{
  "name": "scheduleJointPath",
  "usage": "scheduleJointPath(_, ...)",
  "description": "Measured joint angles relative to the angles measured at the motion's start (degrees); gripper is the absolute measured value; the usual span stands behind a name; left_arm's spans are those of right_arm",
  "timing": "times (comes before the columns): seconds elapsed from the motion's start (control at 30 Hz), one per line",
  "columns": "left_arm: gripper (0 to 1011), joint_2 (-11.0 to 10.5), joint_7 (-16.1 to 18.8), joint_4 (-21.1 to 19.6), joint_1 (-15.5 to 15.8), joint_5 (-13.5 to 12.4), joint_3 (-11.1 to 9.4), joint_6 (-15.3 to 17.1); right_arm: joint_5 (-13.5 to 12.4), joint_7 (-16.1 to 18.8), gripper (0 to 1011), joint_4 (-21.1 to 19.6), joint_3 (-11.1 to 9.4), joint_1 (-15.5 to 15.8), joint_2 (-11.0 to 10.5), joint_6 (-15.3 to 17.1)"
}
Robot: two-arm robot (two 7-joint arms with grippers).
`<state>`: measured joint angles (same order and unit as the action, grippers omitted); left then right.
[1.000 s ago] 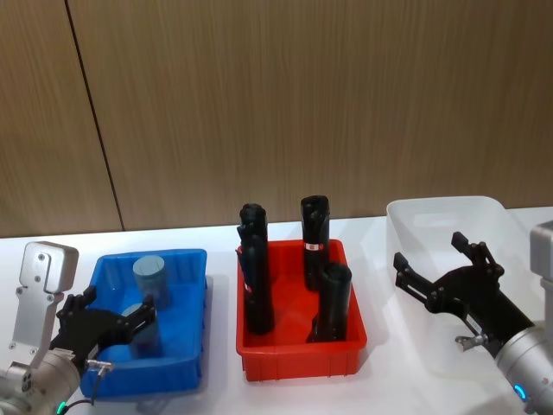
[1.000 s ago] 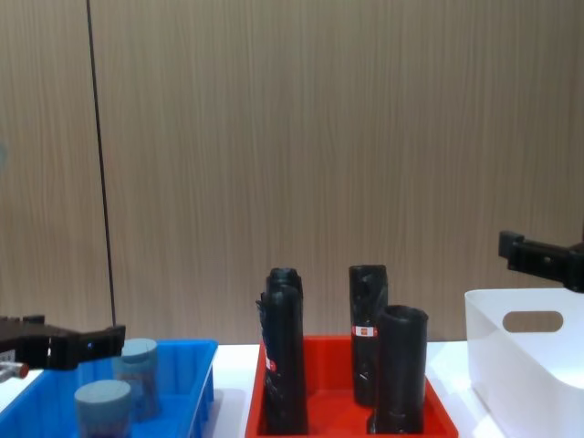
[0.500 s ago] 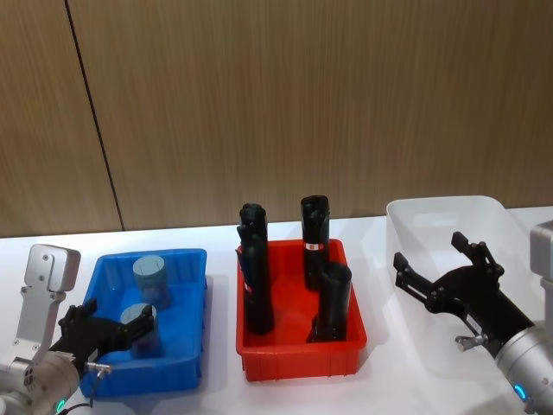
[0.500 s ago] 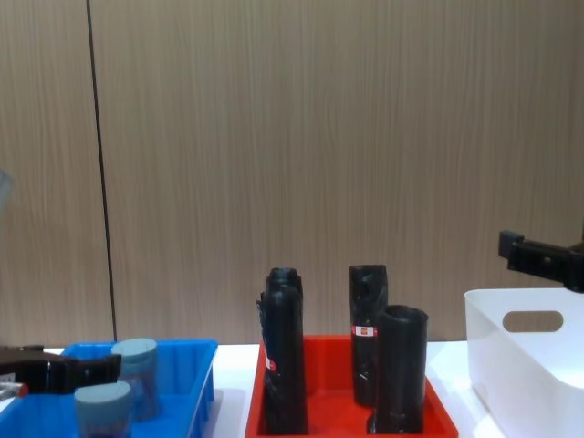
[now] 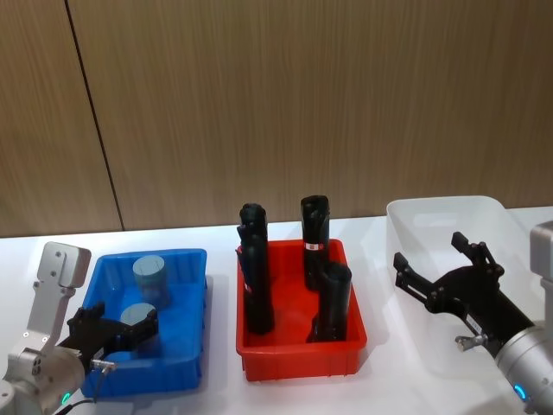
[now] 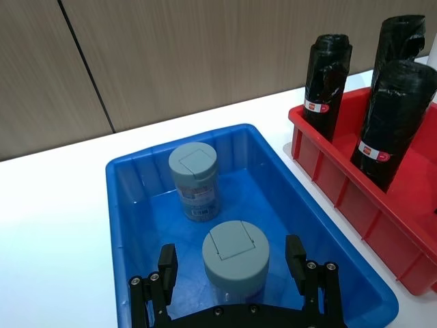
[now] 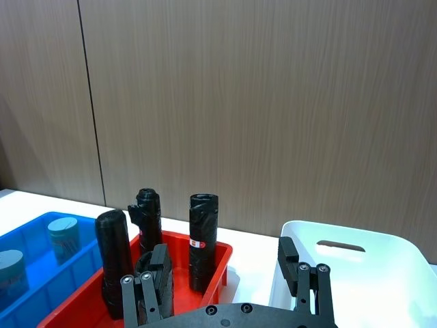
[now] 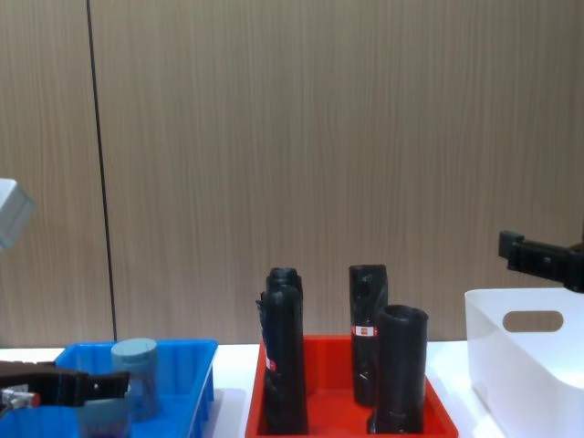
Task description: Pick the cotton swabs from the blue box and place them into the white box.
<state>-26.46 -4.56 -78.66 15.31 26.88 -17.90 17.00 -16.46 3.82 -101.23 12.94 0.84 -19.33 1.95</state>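
The left gripper, jaws wide, is now lowered astride the nearer cotton swabs jar, readying a grasp; the right gripper is parked, jaws wide.

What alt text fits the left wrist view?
The left gripper, fingers open, flanks the nearer cotton swab jar in the blue box; a second jar stands beyond it, with black tubes in a red tray beside the box.

Glossy plastic blue box, glossy white box, seemingly matt wood-grain wall
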Motion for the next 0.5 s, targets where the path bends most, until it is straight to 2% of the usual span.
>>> scheduleJointPath(0.5, 1003, 2.16, -3.91, 6.47, 3.43, -1.23, -0.61, 0.04, 0.0, 0.0, 1002, 0.0, 0.0, 0.0, 0.0, 0.0)
